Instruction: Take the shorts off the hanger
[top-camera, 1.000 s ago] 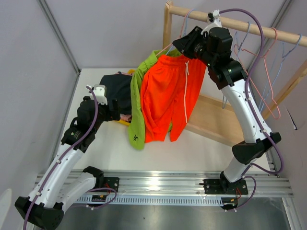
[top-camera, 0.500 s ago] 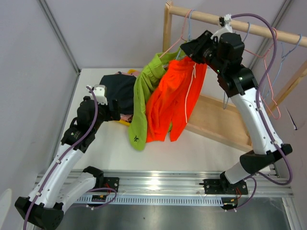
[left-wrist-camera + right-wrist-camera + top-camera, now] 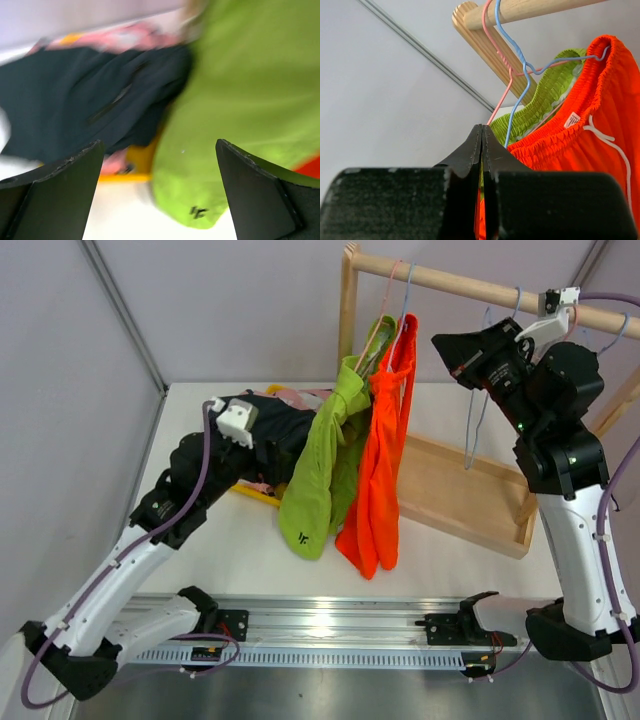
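Lime green shorts (image 3: pixel 325 475) and orange shorts (image 3: pixel 385 460) hang side by side from the left end of the wooden rail (image 3: pixel 450 282), on a pink hanger (image 3: pixel 499 97) and a blue hanger (image 3: pixel 519 92). My right gripper (image 3: pixel 443 343) is shut on nothing, up beside the rail and just right of the orange waistband (image 3: pixel 590 85). My left gripper (image 3: pixel 160 195) stands open high over the table, with the lime shorts' hem (image 3: pixel 210 200) beyond its fingers, untouched. Dark shorts (image 3: pixel 275 430) and pink fabric (image 3: pixel 300 397) lie heaped behind it.
A yellow-rimmed bin stands on the table under the heap. The rack's wooden base (image 3: pixel 460 490) crosses the table's right half, its upright (image 3: pixel 348 300) at the back. More bare hangers (image 3: pixel 478 410) hang further right on the rail.
My right gripper has come off the orange waistband, drawn back to the right and shut. Both hanging shorts have swung round edge-on. My left arm has moved right and up towards the lime hem.
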